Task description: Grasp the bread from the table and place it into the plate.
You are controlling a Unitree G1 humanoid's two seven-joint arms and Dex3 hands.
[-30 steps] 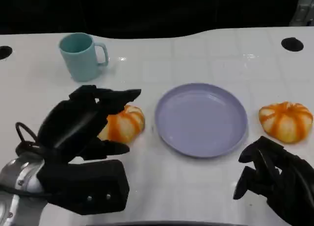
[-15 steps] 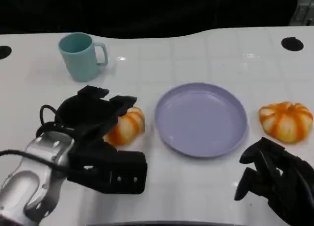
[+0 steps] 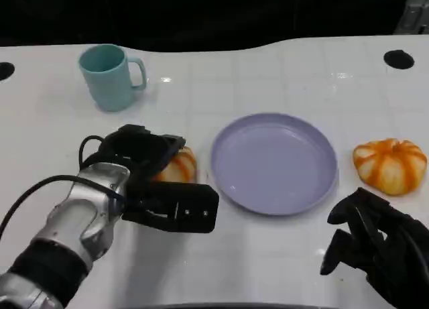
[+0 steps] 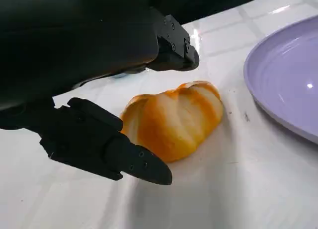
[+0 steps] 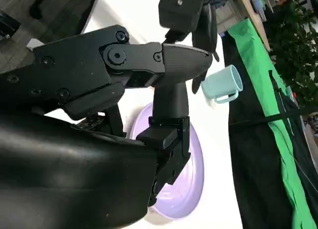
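A: Where is the bread (image 3: 175,167) seen?

B: Left of centre in the head view, on the white table (image 3: 268,74), just left of the purple plate (image 3: 275,163) and not in it. A second orange-striped loaf (image 3: 391,165) is seen at the right edge, apart from the plate's other side.

A: And the left hand (image 3: 144,163)?

B: It is set over the bread, hiding much of it. In the left wrist view one finger (image 4: 171,45) is seen above the bread (image 4: 171,122) and another below and beside it; the fingers are spread to either side (a gap is visible at the upper one), so nothing is held.

A: The right hand (image 3: 369,245)?

B: It is seen at the lower right, fingers curled inward, nothing in them, below the second loaf.

A: Anything else?

B: A teal mug (image 3: 109,76) is placed upper left.
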